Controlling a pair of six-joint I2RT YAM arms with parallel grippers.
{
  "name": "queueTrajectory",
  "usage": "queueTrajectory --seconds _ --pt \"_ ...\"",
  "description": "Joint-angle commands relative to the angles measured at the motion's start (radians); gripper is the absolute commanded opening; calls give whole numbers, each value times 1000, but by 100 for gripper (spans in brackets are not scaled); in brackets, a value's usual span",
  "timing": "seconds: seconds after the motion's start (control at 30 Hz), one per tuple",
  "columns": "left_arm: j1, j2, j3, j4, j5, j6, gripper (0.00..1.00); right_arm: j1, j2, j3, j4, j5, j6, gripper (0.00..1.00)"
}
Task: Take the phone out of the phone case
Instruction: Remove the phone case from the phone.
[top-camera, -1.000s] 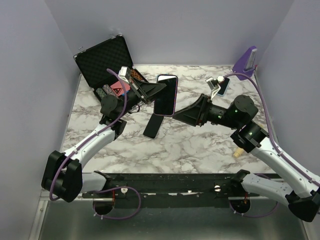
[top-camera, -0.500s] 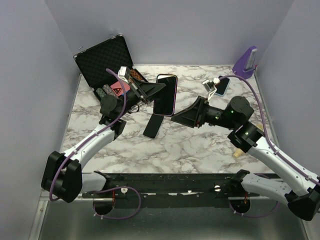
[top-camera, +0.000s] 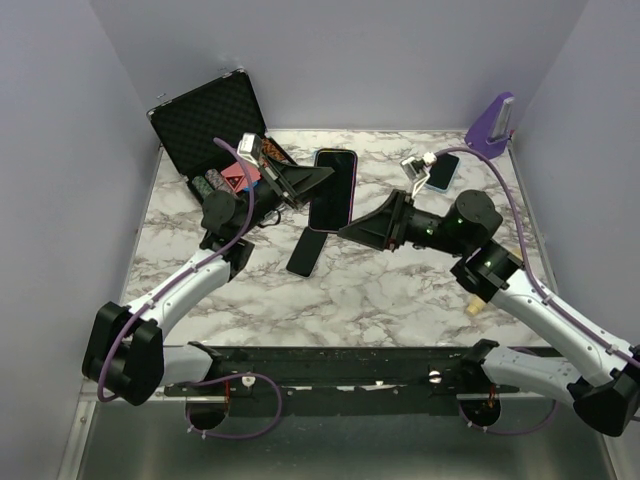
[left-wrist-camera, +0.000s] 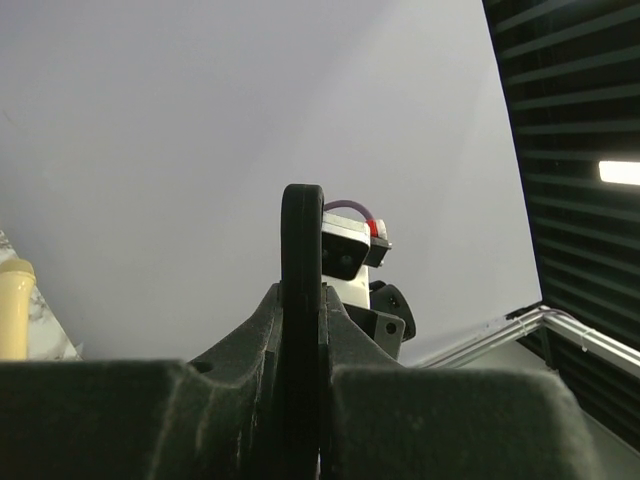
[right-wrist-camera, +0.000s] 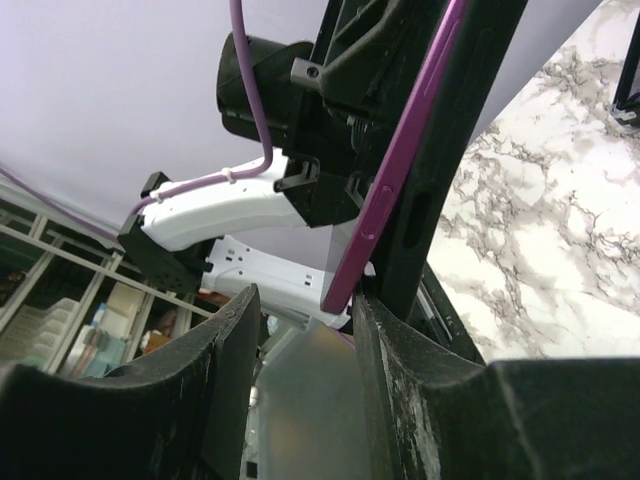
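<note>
Phone (top-camera: 332, 190) with dark screen sits inside the purple-edged phone case (right-wrist-camera: 382, 185) and is held up in the air above the marble table (top-camera: 400, 290), tilted, with its screen towards the top camera. The left gripper (top-camera: 308, 180) is on the left side of the phone, and its jaws are pressed together on the phone's long edge. In the left wrist view the phone appears edge-on as a thin dark bar squeezed between the two fingers (left-wrist-camera: 240, 400). The right gripper (top-camera: 350, 230) is at the lower right corner of the phone, pointing towards it. In the right wrist view its jaws are apart, and the bottom end of the phone with the purple rim of the case comes down just above the gap, close to one finger (right-wrist-camera: 400, 390). I cannot tell if that finger touches the case. Below the phone, a second dark phone (top-camera: 306, 252) lies flat on the table. To the upper left of the phone stands an open black box (top-camera: 205, 120) lined with foam. To the right of the phone, behind the right arm, lies a small device with blue rim (top-camera: 441, 172), and further right is a purple stand (top-camera: 490, 122).
</note>
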Motion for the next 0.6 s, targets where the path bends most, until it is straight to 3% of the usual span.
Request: queueTrajectory --seconds 0.0,0.13,0.23,0.27,0.4,0.47,0.57 --pt "-40 -37 23 88 4 -18 0 -13 38 49 8 108 42 51" --pt "-69 -58 13 50 5 38 0 -32 80 61 25 180 59 50" --pt "-89 -94 10 -37 5 115 0 -60 149 70 103 127 82 46" --pt "-95 -107 15 -69 7 147 0 -66 170 65 147 96 102 42" --pt "-92 -163 67 -284 28 332 0 -79 206 36 276 21 153 1" --pt "-91 -186 120 -431 45 449 12 -88 190 27 278 15 154 1" --pt "-83 -218 128 -517 54 554 44 -112 158 22 279 -7 165 1"
